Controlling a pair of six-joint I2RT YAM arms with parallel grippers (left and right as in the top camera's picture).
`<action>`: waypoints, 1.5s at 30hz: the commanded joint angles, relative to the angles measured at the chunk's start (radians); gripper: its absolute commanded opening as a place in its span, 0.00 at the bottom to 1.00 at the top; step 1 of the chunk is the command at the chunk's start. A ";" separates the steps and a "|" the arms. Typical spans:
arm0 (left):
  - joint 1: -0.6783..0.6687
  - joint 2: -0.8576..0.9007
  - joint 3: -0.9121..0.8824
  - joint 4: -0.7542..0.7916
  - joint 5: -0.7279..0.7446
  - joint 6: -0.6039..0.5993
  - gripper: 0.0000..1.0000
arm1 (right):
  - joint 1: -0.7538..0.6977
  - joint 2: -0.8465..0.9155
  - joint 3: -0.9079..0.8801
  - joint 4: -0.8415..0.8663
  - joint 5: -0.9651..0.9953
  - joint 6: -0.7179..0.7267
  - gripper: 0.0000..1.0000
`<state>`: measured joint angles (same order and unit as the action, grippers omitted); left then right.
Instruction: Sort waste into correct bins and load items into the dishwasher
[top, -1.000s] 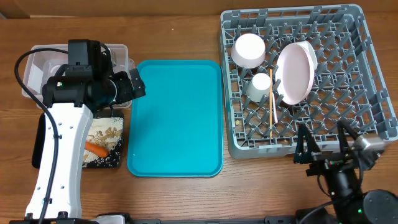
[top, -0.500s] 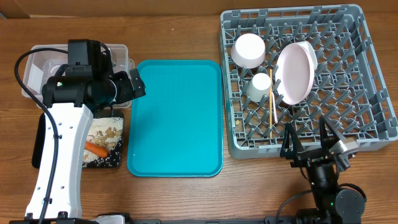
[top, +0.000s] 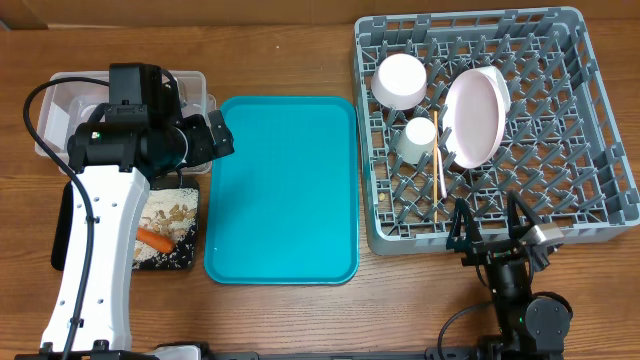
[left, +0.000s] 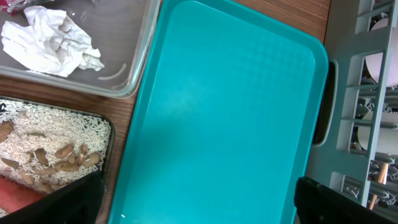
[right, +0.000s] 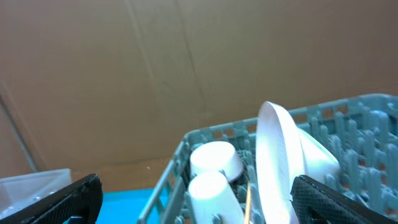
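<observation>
The grey dish rack (top: 590, 120) holds a white bowl (top: 400, 80), a small white cup (top: 419, 137), a white plate (top: 475, 115) standing on edge and a wooden chopstick (top: 438, 180). No fork shows. My right gripper (top: 490, 232) is open and empty just in front of the rack's near edge; its wrist view shows the plate (right: 277, 162), bowl (right: 214, 158) and cup (right: 208, 190). My left gripper (top: 218, 138) is open and empty above the teal tray's left edge. A crumpled napkin (left: 50, 40) lies in the clear tub (top: 190, 85). Rice (left: 56, 134), nuts (left: 62, 152) and a carrot piece (top: 155, 239) lie in the black tray (top: 185, 255).
The teal serving tray (top: 285, 190) lies bare between the bins and the rack. The left arm's white link covers part of the black tray, and its black wrist part of the tub. The wooden table runs along the back.
My right gripper has shifted left along the rack's near edge and moved lower. The left arm has not moved.
</observation>
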<state>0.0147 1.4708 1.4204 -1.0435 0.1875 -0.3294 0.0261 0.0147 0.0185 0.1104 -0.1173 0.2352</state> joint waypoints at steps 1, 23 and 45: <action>-0.002 -0.020 0.021 0.000 0.004 0.008 1.00 | -0.005 -0.012 -0.011 -0.006 0.039 0.001 1.00; -0.002 -0.020 0.021 0.001 0.004 0.008 1.00 | -0.001 -0.013 -0.011 -0.192 0.082 -0.052 1.00; -0.002 -0.020 0.021 0.000 0.004 0.008 1.00 | -0.001 -0.013 -0.011 -0.190 0.046 -0.248 1.00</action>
<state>0.0147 1.4708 1.4204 -1.0435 0.1875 -0.3294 0.0261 0.0147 0.0185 -0.0837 -0.0528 0.0849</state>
